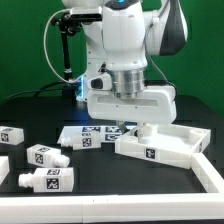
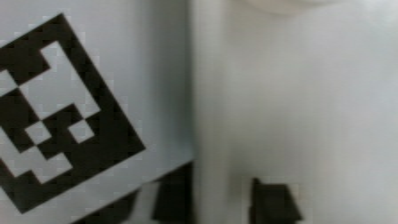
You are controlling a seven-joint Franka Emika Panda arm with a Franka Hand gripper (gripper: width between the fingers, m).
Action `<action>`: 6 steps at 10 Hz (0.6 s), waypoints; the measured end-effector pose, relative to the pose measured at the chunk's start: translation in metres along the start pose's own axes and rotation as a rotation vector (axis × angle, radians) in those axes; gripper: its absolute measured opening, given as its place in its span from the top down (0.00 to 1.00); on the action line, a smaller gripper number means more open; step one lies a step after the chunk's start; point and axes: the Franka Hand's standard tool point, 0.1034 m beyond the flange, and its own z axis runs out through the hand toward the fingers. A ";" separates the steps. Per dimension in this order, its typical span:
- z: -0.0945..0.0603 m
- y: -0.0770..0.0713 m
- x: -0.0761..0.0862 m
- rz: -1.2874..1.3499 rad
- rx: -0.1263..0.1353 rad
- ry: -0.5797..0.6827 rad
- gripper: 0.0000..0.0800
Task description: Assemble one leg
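Observation:
Four legs lie on the black table at the exterior view's left: one at the far left, two in the middle and one nearest the front. My gripper is low at the near-left corner of the large white tray-like piece. In the wrist view my gripper has its two dark fingers a narrow gap apart, straddling the edge of that white piece. One finger is outside its rim and one is over it. A small white block stands just beside the gripper; I cannot tell what it is.
The marker board lies just to the exterior view's left of the gripper, and one of its tags fills part of the wrist view. A white rail runs along the front right of the table.

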 end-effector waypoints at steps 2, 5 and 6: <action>0.000 0.005 0.003 0.013 -0.002 0.002 0.92; -0.035 0.028 0.025 -0.081 0.016 -0.037 0.93; -0.042 0.029 0.040 -0.120 0.029 -0.046 0.93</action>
